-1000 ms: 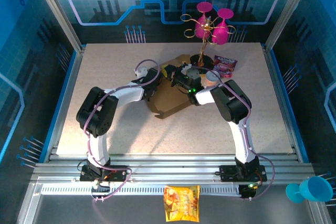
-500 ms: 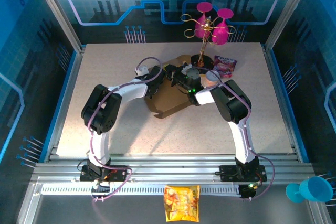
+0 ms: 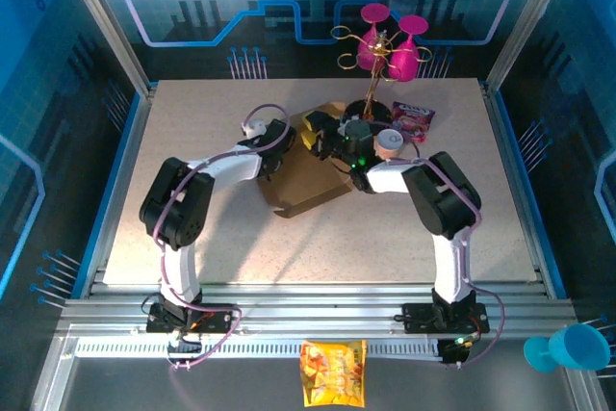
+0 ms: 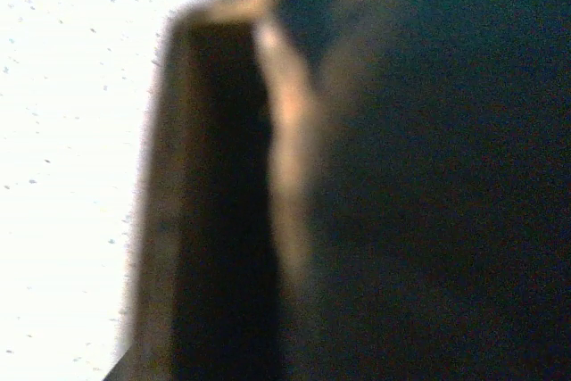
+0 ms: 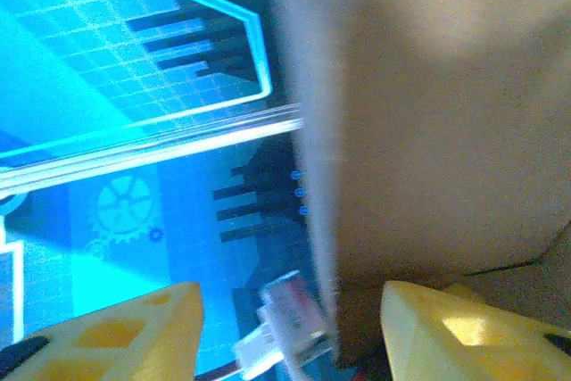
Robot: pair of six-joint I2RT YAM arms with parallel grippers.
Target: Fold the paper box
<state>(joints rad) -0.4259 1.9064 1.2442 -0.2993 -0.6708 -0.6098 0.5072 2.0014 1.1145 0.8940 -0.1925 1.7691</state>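
Note:
The paper box (image 3: 306, 180), plain brown cardboard, lies partly folded in the middle of the table. My left gripper (image 3: 272, 153) is at its left wall. The left wrist view is a dark blur, with a cardboard edge (image 4: 287, 176) running straight down toward the jaws. The gripper is shut and appears clamped on that wall. My right gripper (image 3: 320, 132) is at the box's far edge. Its yellow fingers (image 5: 134, 332) stand apart, gripper (image 5: 290, 332) open. An upright cardboard flap (image 5: 428, 131) rises between them, its edge touching neither finger.
A gold rack with pink glasses (image 3: 387, 45) stands just behind the box. Beside it are a purple packet (image 3: 415, 119) and a small round cup (image 3: 390, 141). A yellow-orange snack bag (image 3: 334, 373) lies on the front rail. A blue cup (image 3: 570, 348) sits at the bottom right.
My right gripper has opened and let go of the flap, and its elbow has swung right. The box and my left gripper have shifted slightly left.

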